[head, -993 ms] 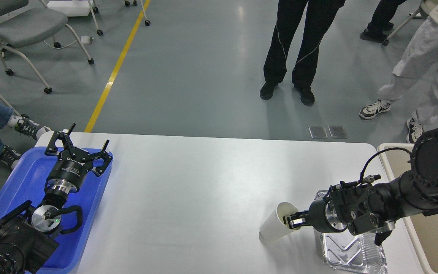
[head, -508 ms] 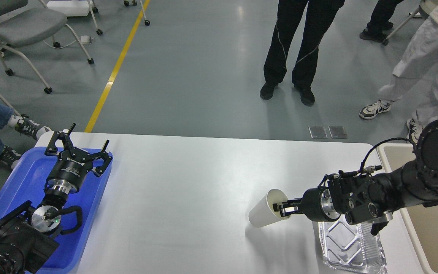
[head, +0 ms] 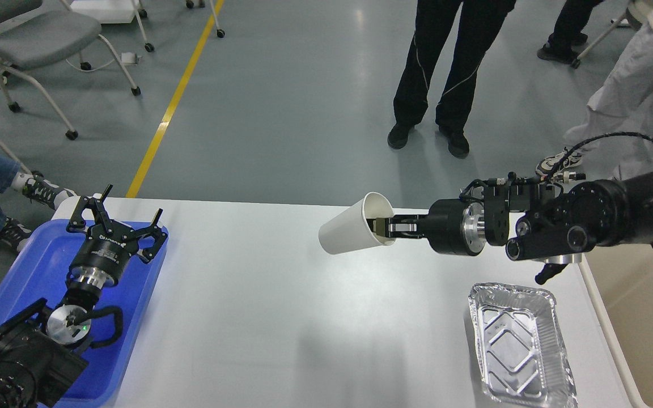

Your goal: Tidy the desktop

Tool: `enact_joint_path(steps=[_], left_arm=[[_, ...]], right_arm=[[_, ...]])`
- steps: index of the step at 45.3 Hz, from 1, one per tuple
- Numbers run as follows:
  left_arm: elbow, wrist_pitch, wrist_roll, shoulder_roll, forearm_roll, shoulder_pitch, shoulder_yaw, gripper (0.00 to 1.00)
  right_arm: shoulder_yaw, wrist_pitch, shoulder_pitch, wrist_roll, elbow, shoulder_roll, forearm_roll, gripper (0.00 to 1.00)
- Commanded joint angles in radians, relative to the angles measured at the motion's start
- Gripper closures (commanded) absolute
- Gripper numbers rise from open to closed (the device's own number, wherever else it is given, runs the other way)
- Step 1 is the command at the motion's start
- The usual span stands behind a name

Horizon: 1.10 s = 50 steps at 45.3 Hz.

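The white desktop [head: 281, 317] fills the lower half of the head view. My right gripper [head: 382, 228] is shut on the rim of a white paper cup [head: 344, 231] and holds it tilted on its side, well above the desktop near its far edge. An empty foil tray [head: 516, 343] lies on the desktop at the right front. My left gripper [head: 115, 218] is open and empty, hovering over the blue plastic tray [head: 32, 272] at the left end.
A beige tub [head: 638, 317] stands beyond the desktop's right edge. People's legs [head: 445, 68] stand on the floor past the far edge. Grey chairs [head: 26, 39] stand at the far left.
My right gripper has lifted the paper cup off the desktop and carried it up and to the left, towards the far edge, uncovering the foil tray. The left arm has not moved.
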State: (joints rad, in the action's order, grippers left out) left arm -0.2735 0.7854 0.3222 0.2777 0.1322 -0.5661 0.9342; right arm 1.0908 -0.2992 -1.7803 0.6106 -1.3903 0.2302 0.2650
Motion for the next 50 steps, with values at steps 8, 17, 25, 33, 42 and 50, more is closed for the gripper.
enact_joint_path(steps=[8, 17, 25, 33, 42, 50], left_arm=[[-0.001, 0.0, 0.0, 0.0, 0.0, 0.0, 0.0, 0.0], [-0.001, 0.0, 0.0, 0.0, 0.0, 0.0, 0.0, 0.0], [0.0, 0.0, 0.0, 0.0, 0.0, 0.0, 0.0, 0.0], [0.0, 0.0, 0.0, 0.0, 0.0, 0.0, 0.0, 0.0], [0.0, 0.0, 0.0, -0.002, 0.0, 0.0, 0.0, 0.0], [0.0, 0.0, 0.0, 0.0, 0.0, 0.0, 0.0, 0.0]], right_arm=[[-0.157, 0.077, -0.045, 0.015, 0.0, 0.268, -0.055, 1.0], [-0.235, 0.084, 0.079, 0.015, 0.115, 0.428, -0.092, 1.0], [-0.25, 0.084, 0.248, 0.014, 0.31, 0.488, -0.233, 1.0], [-0.25, 0.084, 0.407, 0.002, 0.517, 0.498, -0.391, 1.0], [-0.25, 0.106, 0.562, -0.099, 0.753, 0.5, -0.569, 1.0], [-0.258, 0.114, 0.624, -0.311, 0.864, 0.523, -0.653, 1.0]])
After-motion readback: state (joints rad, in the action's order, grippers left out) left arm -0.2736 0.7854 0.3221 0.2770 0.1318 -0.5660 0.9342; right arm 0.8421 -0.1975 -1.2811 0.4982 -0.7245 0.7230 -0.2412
